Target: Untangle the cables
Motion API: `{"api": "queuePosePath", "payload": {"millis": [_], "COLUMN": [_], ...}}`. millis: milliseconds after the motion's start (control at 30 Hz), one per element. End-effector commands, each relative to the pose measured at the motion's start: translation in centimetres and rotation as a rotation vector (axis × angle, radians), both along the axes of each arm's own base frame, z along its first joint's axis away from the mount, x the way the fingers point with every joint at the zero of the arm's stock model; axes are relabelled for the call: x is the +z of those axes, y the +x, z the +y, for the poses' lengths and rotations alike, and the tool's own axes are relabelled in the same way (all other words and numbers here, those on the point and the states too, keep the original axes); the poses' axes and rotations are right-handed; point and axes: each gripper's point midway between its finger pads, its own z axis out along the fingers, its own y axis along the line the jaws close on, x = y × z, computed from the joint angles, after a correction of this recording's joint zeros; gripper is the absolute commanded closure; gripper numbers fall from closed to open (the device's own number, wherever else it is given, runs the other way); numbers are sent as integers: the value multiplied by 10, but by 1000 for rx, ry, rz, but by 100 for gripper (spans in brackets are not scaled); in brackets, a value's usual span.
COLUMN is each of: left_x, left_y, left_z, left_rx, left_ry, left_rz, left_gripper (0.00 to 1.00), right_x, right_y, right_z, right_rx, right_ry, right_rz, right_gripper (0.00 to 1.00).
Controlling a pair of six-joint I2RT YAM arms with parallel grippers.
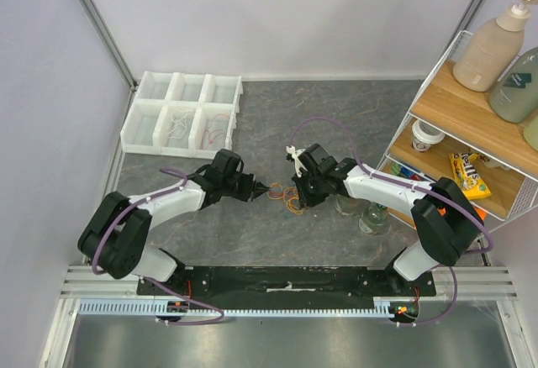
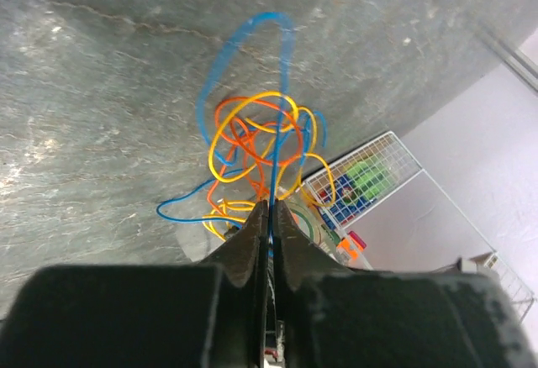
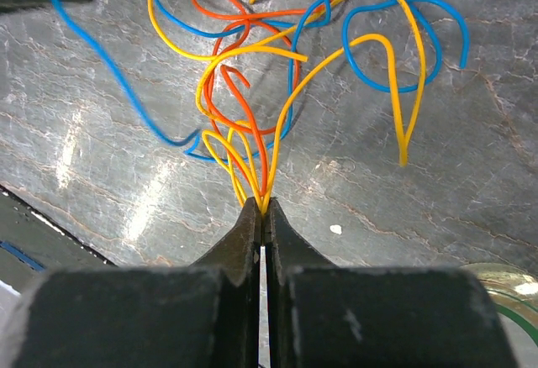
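A tangle of thin cables (image 1: 288,197) in orange, yellow and blue lies on the grey table between my two grippers. My left gripper (image 2: 271,207) is shut on a blue cable (image 2: 280,91) that runs from its tips up through the orange and yellow loops (image 2: 256,137). My right gripper (image 3: 263,206) is shut on several yellow and orange cables (image 3: 252,154) that fan upward from its tips. Blue strands (image 3: 395,40) loop around them. In the top view the left gripper (image 1: 264,190) and right gripper (image 1: 296,193) face each other across the tangle.
A white compartment tray (image 1: 181,112) holding a few thin loops sits at the back left. A wire shelf rack (image 1: 471,133) with bottles, a cup and snack packs stands at the right. Two glass jars (image 1: 361,210) stand beside the right arm.
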Motion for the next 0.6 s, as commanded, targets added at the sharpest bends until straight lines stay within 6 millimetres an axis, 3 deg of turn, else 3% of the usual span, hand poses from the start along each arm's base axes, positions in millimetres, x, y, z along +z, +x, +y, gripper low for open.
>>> {"api": "queuePosePath", "payload": {"millis": [0, 100, 233, 400, 567], "left_x": [56, 100, 159, 237, 332], "left_y": [17, 12, 0, -34, -67], "left_z": [9, 25, 73, 132, 164], "left_rx": [-56, -142, -167, -147, -227], "left_ry": [36, 133, 354, 577, 785], "left_rz": [-242, -448, -735, -1038, -1350], "left_gripper": [95, 99, 98, 98, 98], "right_x": [17, 16, 12, 1, -14], "right_y": [15, 22, 30, 32, 26], "right_z": [4, -5, -17, -30, -45], "right_rx": [-25, -73, -132, -159, -159], "right_ry": [18, -26, -92, -160, -234], "right_rz": [-80, -109, -136, -143, -132], "right_gripper": [100, 100, 100, 100, 100]}}
